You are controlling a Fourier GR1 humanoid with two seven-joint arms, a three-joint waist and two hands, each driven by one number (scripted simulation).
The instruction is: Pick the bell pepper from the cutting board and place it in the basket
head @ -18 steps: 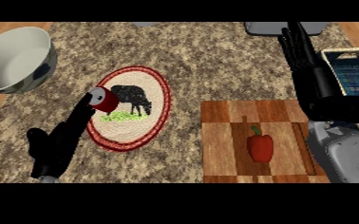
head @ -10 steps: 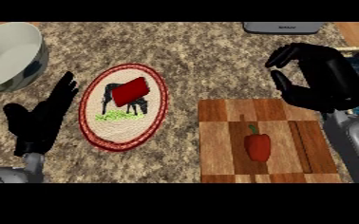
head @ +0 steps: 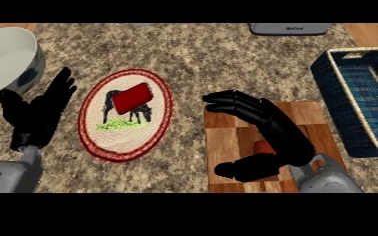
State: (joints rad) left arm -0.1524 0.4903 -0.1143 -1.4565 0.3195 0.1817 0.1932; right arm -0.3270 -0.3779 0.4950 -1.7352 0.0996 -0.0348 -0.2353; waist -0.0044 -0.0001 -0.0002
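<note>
The bell pepper is red and lies on the wooden cutting board at the lower right; only a sliver of it shows. My right hand hovers over it, fingers spread toward the left and thumb below, with the pepper in the gap between them. The hand is open, and I cannot tell whether it touches the pepper. The dark blue basket with a pale rim stands at the right edge, just past the board. My left hand rests open at the far left, fingers up.
An oval plate with a red rim and an animal picture lies left of the board, a red can on it. A white bowl sits at the back left. A grey appliance is at the back edge.
My right hand has come down from behind the board and now covers the pepper. The view has barely shifted; my right hand no longer hides the basket at the right. The left hand has hardly moved.
</note>
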